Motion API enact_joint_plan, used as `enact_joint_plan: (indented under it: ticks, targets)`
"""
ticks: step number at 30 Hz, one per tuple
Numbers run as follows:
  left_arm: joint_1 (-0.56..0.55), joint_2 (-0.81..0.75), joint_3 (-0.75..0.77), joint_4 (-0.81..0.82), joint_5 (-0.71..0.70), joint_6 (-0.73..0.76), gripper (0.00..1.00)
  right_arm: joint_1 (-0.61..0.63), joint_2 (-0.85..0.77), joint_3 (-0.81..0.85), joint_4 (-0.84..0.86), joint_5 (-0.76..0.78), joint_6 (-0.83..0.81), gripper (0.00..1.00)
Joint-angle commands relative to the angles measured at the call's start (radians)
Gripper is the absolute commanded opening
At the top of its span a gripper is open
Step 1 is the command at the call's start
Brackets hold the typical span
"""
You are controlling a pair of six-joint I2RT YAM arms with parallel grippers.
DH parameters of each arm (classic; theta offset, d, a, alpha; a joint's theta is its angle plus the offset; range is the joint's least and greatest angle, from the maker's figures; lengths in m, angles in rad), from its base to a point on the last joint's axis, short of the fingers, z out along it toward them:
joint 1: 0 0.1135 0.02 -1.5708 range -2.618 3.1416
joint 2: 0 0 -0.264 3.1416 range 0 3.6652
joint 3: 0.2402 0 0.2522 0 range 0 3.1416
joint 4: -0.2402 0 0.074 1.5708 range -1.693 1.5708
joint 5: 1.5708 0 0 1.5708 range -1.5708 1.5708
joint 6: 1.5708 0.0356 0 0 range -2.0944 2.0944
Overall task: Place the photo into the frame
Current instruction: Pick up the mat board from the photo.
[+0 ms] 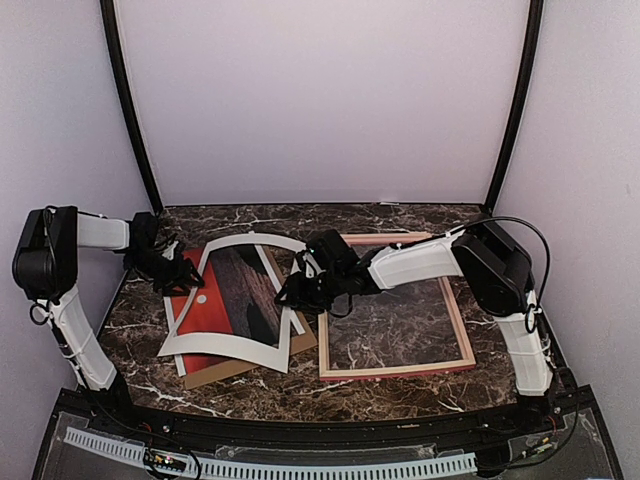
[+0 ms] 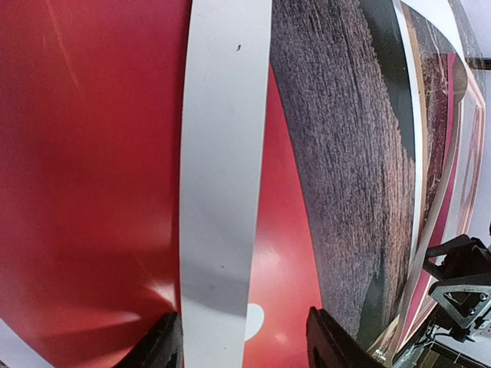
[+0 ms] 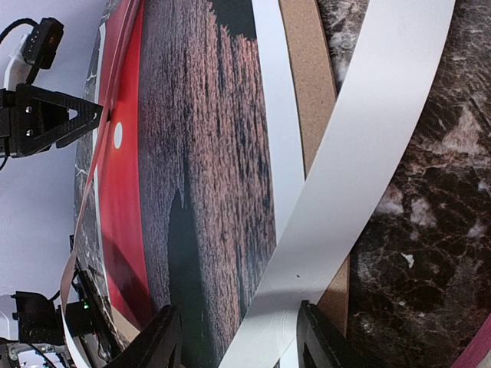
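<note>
The photo (image 1: 190, 303), red sky with dark land, lies left of centre on a brown backing board (image 1: 215, 373). A white window mat (image 1: 235, 345) lies bowed over it. The pink wooden frame (image 1: 395, 370) lies flat to the right with bare table inside it. My left gripper (image 1: 178, 272) hovers over the photo's left edge. In its wrist view it (image 2: 242, 326) is open, straddling a mat strip (image 2: 222, 153) and the red photo (image 2: 92, 153). My right gripper (image 1: 292, 292) is at the photo's right edge. There it (image 3: 238, 322) is open over the mat strip (image 3: 368, 138) and the dark photo (image 3: 199, 138).
The marble table (image 1: 400, 320) ends at purple walls behind and at both sides. Black curved posts (image 1: 130, 110) rise at the back corners. The backing board's brown edge (image 3: 307, 77) shows beside the mat, and a corner of the frame (image 3: 479, 354) sits close to the right fingers.
</note>
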Motion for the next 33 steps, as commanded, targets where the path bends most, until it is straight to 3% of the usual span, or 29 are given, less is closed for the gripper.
enact_joint_plan:
  ticks: [1, 9, 17, 25, 33]
  targets:
    - [-0.01, -0.047, -0.022, -0.012, 0.005, 0.009, 0.57, 0.01, 0.034, -0.005, -0.046, 0.013, 0.0, 0.53]
    - [-0.11, -0.051, -0.008, -0.043, -0.162, 0.025, 0.52, 0.01, 0.043, -0.004, -0.044, 0.005, 0.0, 0.53]
    - [-0.195, -0.06, 0.013, -0.071, -0.358, 0.024, 0.39, 0.009, 0.047, -0.002, -0.044, 0.001, -0.002, 0.53]
    - [-0.221, -0.07, 0.015, -0.083, -0.408, 0.022, 0.24, 0.006, 0.039, 0.005, -0.056, -0.007, -0.015, 0.53]
    - [-0.221, -0.091, 0.017, -0.082, -0.419, 0.016, 0.16, -0.005, -0.038, 0.008, -0.077, -0.004, -0.051, 0.57]
